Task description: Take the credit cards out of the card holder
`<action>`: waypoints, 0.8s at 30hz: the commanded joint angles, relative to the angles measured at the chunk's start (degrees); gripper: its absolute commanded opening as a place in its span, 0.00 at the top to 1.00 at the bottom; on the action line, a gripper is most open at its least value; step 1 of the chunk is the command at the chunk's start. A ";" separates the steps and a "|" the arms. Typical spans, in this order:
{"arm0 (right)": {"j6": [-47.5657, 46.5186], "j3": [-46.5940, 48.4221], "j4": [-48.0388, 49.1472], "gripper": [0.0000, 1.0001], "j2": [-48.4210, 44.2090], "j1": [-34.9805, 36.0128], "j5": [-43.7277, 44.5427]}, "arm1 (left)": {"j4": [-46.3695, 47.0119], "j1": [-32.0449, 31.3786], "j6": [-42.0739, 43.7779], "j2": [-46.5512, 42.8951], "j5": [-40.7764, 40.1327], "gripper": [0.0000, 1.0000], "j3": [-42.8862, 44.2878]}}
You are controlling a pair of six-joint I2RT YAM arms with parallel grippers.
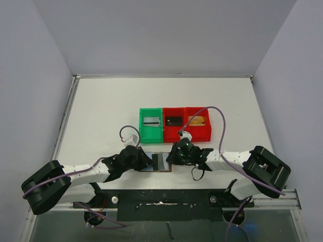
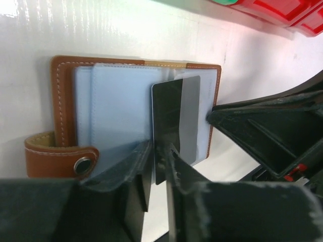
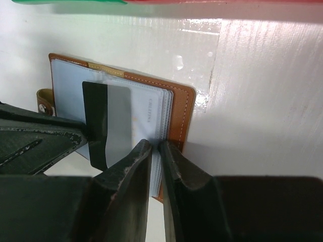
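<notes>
One white worktop (image 1: 111, 106) carries it all: beyond the open brown card holder (image 2: 116, 111) we see a green bin (image 1: 151, 136) and two red bins (image 1: 174, 137). On its right edge the right tool (image 3: 156, 146) is clamped tight; on its left the left tool (image 2: 160, 151) pinches a black-and-grey credit card (image 2: 175, 121) sticking partly out.

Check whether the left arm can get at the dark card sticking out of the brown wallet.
Probably yes: the left gripper looks closed on the dark card at its free edge, nothing blocks it, and the right gripper pinches the wallet.
</notes>
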 commanded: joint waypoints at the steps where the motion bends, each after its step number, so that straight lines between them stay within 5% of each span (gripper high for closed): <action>1: -1.10 0.43 -2.58 0.84 -1.17 -0.43 0.53 | 2.69 0.24 1.12 0.37 0.53 0.75 0.57; 5: -3.08 2.03 -4.21 0.81 -2.84 -0.53 -0.20 | 4.05 0.24 0.61 1.63 0.96 0.60 0.58; 12: -9.76 8.74 -12.37 0.72 -6.87 -0.58 -0.45 | 4.29 0.20 0.02 2.14 0.43 0.58 -0.26; 24: -6.44 8.69 -1.47 0.66 1.96 0.59 -8.69 | 5.03 0.24 -0.10 0.86 0.36 0.54 -1.47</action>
